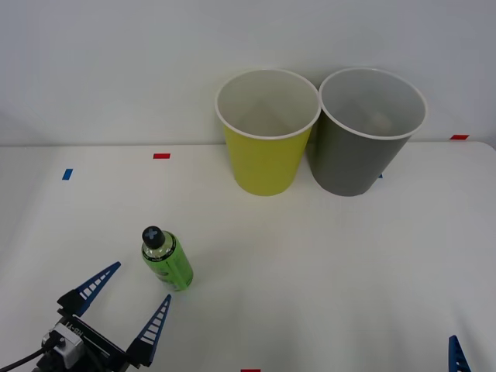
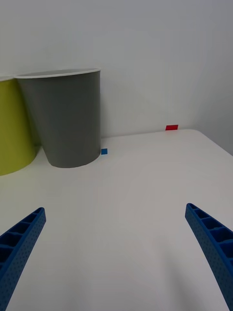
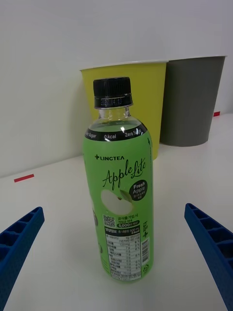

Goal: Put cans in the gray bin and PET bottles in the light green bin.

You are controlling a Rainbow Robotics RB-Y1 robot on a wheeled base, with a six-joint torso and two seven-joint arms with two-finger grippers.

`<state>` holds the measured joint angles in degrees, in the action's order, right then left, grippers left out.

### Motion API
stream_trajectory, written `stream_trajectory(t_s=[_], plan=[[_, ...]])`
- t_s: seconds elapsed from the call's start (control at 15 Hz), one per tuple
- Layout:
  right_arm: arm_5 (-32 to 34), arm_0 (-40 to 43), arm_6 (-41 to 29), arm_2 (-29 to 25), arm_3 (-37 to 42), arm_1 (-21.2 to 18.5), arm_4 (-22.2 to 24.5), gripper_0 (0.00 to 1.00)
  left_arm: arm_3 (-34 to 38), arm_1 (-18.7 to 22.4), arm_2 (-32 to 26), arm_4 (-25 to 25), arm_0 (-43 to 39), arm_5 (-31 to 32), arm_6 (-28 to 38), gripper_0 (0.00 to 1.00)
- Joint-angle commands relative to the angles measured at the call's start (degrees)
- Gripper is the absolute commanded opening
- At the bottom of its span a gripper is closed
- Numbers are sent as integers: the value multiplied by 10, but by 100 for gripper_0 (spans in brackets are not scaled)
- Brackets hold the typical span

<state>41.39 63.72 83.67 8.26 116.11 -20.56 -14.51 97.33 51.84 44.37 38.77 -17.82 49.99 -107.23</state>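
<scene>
A small PET bottle (image 1: 166, 260) with a bright green label and black cap stands upright on the white table at the front left; it looms close in the left wrist view (image 3: 120, 194). My left gripper (image 1: 129, 300) is open just short of it, fingers spread to either side and touching nothing. The light green bin (image 1: 266, 132) and the gray bin (image 1: 367, 132) stand side by side at the back against the wall. At the front right corner my right gripper (image 2: 116, 252) is open and holds nothing. No cans are in view.
Small red tape marks (image 1: 161, 156) and blue tape marks (image 1: 67, 174) lie on the table. The wall rises right behind the bins. Bare tabletop stretches between the bottle and the bins.
</scene>
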Motion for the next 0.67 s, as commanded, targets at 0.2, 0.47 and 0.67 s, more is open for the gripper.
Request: stream_trajectory(t_s=[0.2,0.47,0.67], plan=[[0,0,0,0,0,0,0,100,-7,0,16,8,41,-16,11,100],[0,0,0,0,0,0,0,100,-19,0,61,41,92,-16,16,100],[0,0,0,0,0,0,0,100,-29,-4,70,54,121,-26,16,100]])
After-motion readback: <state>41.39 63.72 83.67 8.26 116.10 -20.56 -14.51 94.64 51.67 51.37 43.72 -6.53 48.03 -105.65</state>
